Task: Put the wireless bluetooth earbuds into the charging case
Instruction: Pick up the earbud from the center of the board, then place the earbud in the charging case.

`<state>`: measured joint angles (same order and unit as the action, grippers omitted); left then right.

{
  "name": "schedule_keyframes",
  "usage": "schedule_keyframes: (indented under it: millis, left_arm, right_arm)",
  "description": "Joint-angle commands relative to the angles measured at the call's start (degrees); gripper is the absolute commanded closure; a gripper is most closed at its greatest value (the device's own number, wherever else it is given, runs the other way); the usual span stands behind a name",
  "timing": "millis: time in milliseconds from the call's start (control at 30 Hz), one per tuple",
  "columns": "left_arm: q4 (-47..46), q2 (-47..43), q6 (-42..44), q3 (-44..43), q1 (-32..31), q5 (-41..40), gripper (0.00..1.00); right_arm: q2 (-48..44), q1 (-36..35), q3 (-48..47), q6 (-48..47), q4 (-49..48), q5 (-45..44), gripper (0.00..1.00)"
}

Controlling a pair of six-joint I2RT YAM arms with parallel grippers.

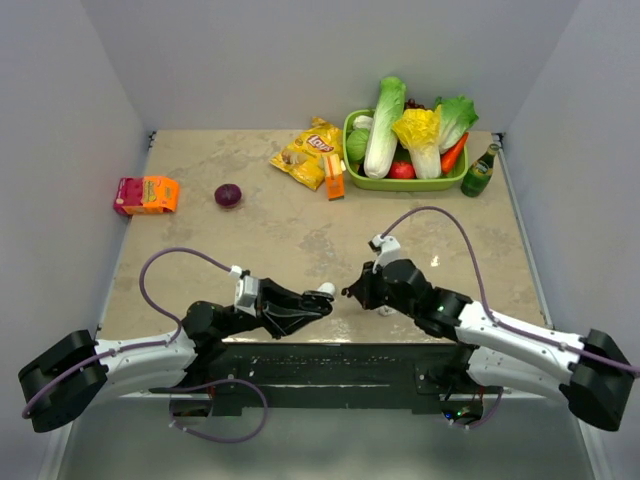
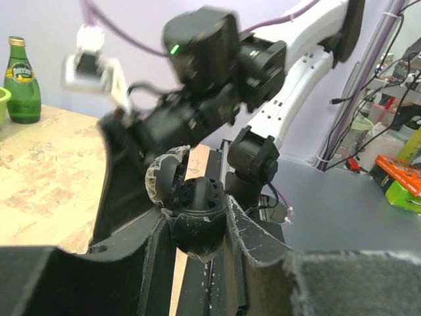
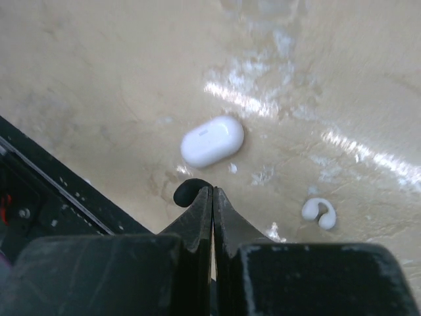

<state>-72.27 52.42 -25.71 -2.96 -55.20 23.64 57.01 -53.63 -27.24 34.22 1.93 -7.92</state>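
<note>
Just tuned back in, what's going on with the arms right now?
The left gripper holds an open black charging case between its fingers. The right gripper is shut, apparently pinching a black earbud at its tips, low over the table. A closed white case and a white earbud lie on the table just beyond it.

Case [image 3: 212, 141] on the table [image 3: 99, 79] just beyond the right fingers [image 3: 200, 217], an earbud [image 3: 318, 212] beside it, apart.
</note>
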Motion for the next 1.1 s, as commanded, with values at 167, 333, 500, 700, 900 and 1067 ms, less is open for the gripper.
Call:
schedule_keyframes:
  millis: [167, 333, 500, 700, 900, 1067]
  left_arm:
    - [-5.8, 3.8, 3.0, 5.1, 0.0, -10.3, 1.00]
    - [-9.4, 10.7, 1.9, 1.2, 1.3, -11.2, 1.00]
    - [-14.3, 16.2, -0.3, -3.0, 3.4, -9.3, 1.00]
    - [-15.0, 19.9, -0.4, -7.7, 4.2, -7.0, 1.00]
    - [-16.4, 21.1, -0.7, -10.0, 5.1, -6.1, 1.00]
    - [-16.8, 21.1, -0.5, -12.1, 6.1, -6.2, 1.00]
  right_arm:
    - [-11.4, -0.3, -14.2, -10.7, 12.2, -14.1, 1.00]
    - [-13.2, -1.0, -18.1, -16.6, 13.1, -19.1, 1.00]
    - [-14.4, -4.1, -22.1, -20.4, 13.4, -24.4, 1.00]
    - [-11.9, -15.4, -26.7, -25.4, 14.3, -38.2, 1.00]
    - [-10.2, -21.1, -28.8, -31.3, 11.4, -48.6, 1.00]
    - [-9.9, -24.2, -27.3, -34.0, 7.7, -54.4, 1.00]
